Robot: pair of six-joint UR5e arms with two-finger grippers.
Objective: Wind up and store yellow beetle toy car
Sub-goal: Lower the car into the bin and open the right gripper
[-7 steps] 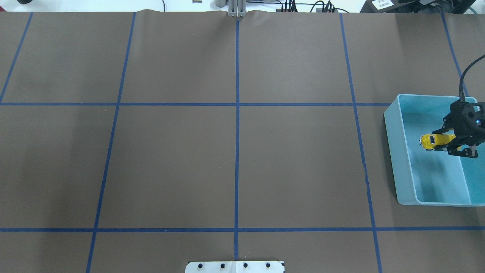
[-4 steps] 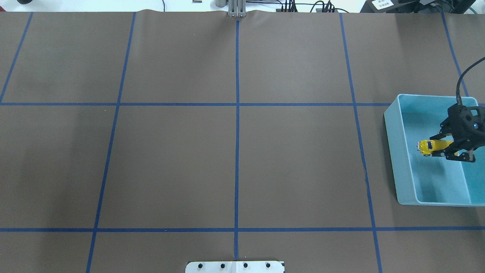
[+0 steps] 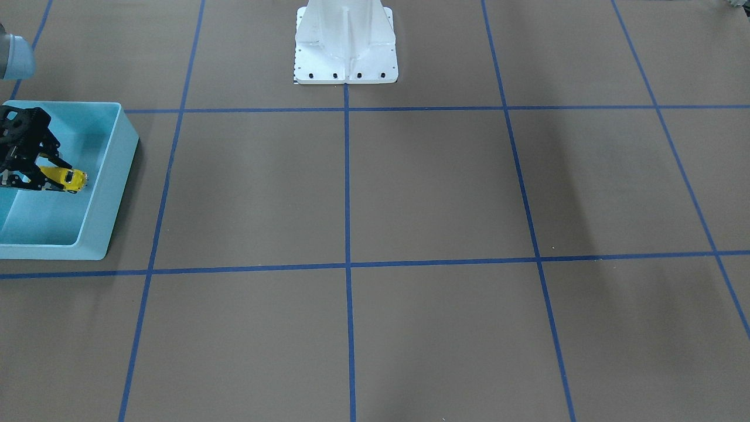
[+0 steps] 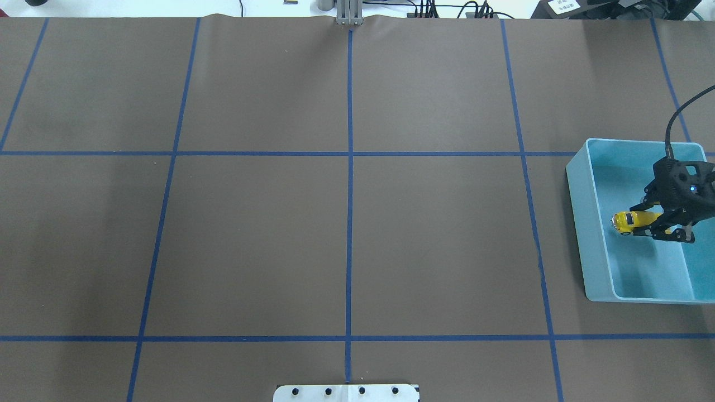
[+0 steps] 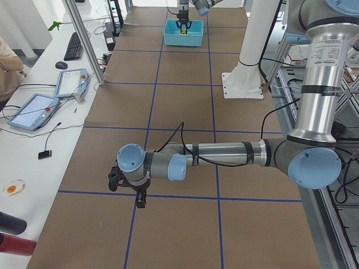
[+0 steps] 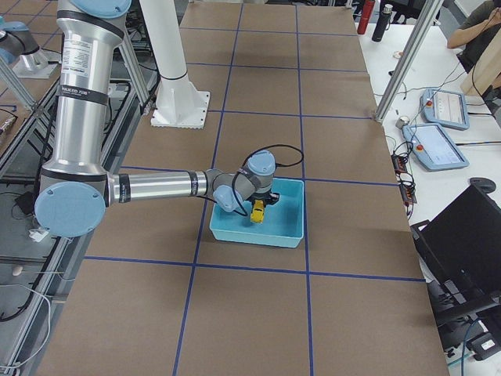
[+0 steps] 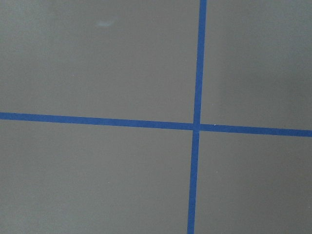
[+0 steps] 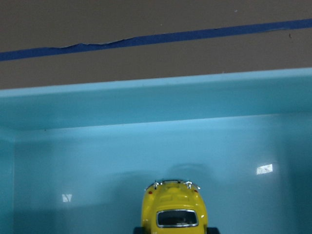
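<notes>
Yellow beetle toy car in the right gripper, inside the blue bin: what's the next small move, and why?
Probably lower slightly and open. The right gripper holds the yellow beetle toy car within the walls of the blue bin; whether its wheels touch the floor is unclear.

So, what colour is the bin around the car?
Light blue bin, clearest in the overhead exterior view.
</notes>
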